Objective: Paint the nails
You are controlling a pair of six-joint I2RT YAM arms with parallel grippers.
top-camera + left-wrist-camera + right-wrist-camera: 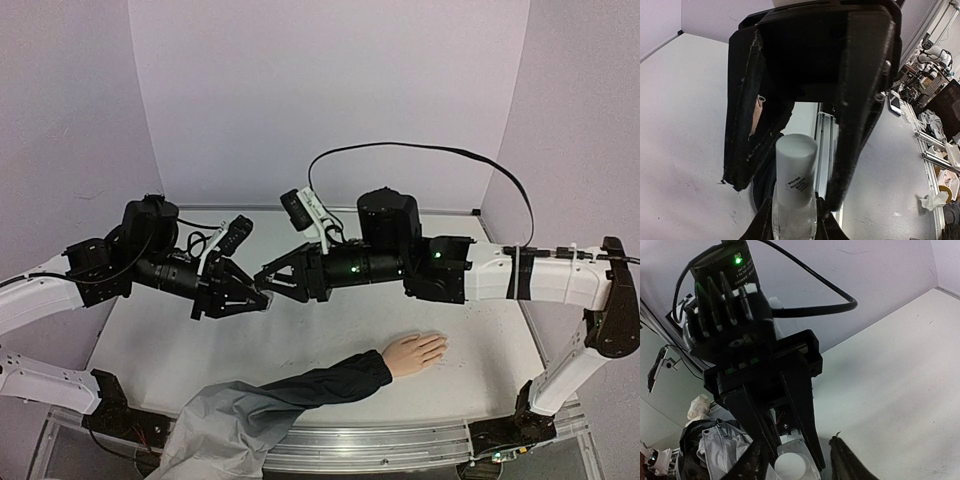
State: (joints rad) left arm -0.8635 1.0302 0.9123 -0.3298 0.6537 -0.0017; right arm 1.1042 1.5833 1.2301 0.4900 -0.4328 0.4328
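A clear nail polish bottle [794, 222] with a white cap [796, 167] is held above the table, my left gripper [792, 220] shut on its glass body. My right gripper [796, 462] faces it head-on and stands open, one finger on each side of the cap [790, 468], with a gap showing on at least one side. From above, the two grippers [258, 298] [270, 282] meet tip to tip over the table's left middle. The peach mannequin hand [415, 352] lies flat at the front right, in a navy sleeve [320, 382]. Its nails [440, 345] are too small to make out.
Grey fabric [215, 432] trails from the sleeve over the table's near edge [400, 438]. A black cable [430, 150] arcs above the right arm. Lilac walls close the back and sides. Past the table's edge a metal frame [824, 135] shows.
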